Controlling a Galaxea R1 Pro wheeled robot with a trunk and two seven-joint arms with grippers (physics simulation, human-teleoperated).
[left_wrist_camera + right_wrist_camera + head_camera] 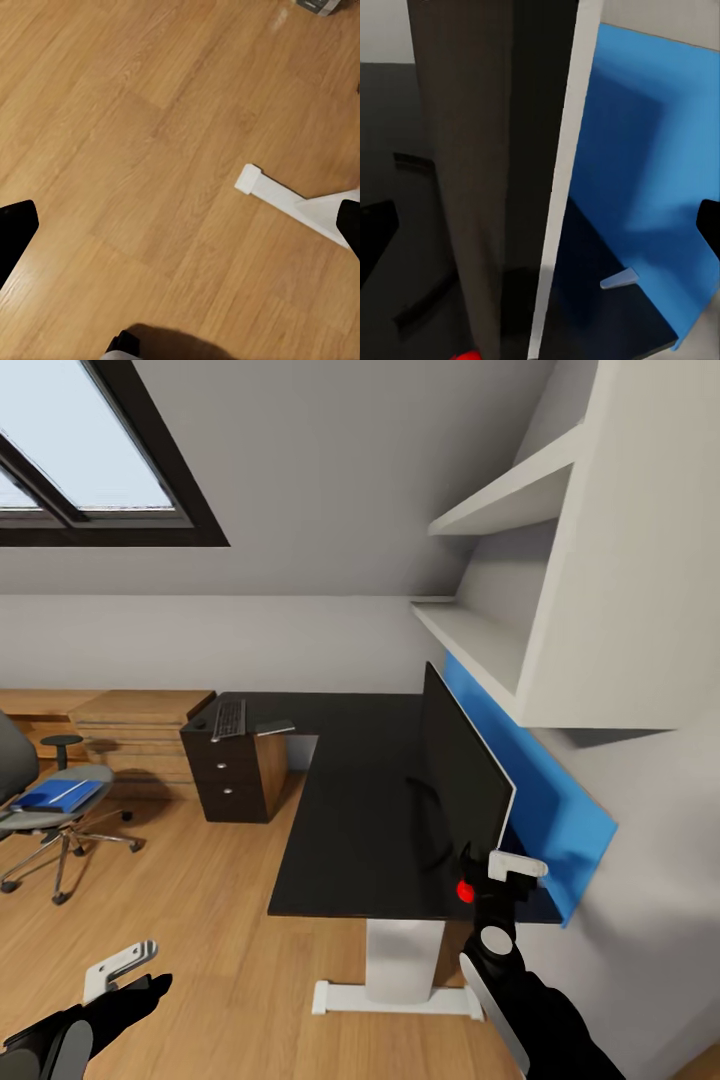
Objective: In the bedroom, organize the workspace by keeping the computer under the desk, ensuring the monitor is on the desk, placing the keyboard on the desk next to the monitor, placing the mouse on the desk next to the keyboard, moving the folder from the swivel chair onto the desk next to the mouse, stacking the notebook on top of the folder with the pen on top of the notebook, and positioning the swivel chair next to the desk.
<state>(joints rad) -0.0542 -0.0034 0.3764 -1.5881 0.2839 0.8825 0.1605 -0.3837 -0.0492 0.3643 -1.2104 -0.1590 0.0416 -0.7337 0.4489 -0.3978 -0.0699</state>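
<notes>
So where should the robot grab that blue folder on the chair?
Probably by its long near edge. The folder lies flat on the chair seat, so a gripper could come from the open front, away from the backrest, and pinch the thin edge.

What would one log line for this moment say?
right gripper: open, astride monitor edge | left gripper: open, idle | folder: on swivel chair

Head high — wrists close, perhaps downward

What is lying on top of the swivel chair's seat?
A bright-blue folder lies flat on the swivel chair, covering most of the grey seat. Whether anything is under the folder cannot be seen.
</notes>
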